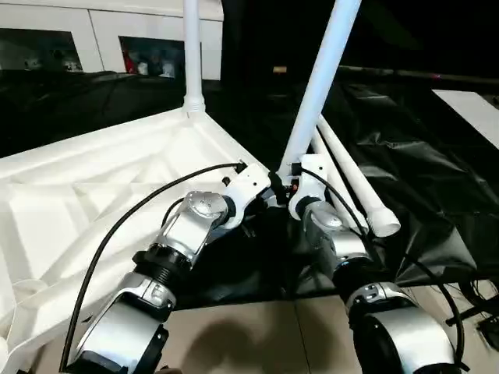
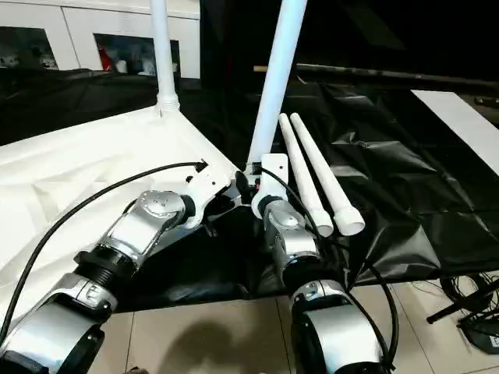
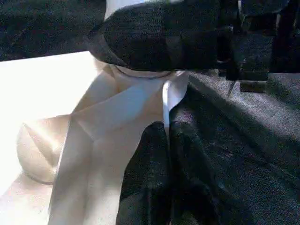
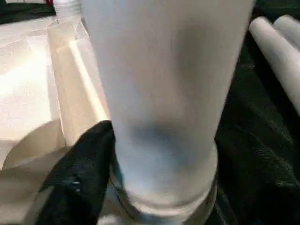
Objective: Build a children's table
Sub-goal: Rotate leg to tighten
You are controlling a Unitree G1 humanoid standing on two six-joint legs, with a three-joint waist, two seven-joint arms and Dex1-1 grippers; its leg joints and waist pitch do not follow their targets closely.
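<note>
2 grippers meet at one corner of the upturned table top (image 1: 93,195), which lies ribbed side up on the black-draped work table (image 2: 405,179). The right gripper (image 4: 154,178) has its black fingers (image 4: 77,173) spread around the base of a white leg (image 1: 320,86) that leans in the near corner socket; one finger lies against the tube, the other is hidden behind it. The left gripper (image 3: 166,173), its fingers pressed together on the thin rim of the top, rests just beside that socket, close to the right gripper's finger. Farther back, a second leg (image 1: 192,54) stands upright in another corner socket. 2 loose legs (image 2: 316,171) lie side by side on the black cloth, just right of the leaning leg. Behind the work table stands a white cabinet (image 1: 86,39) with glass doors.
</note>
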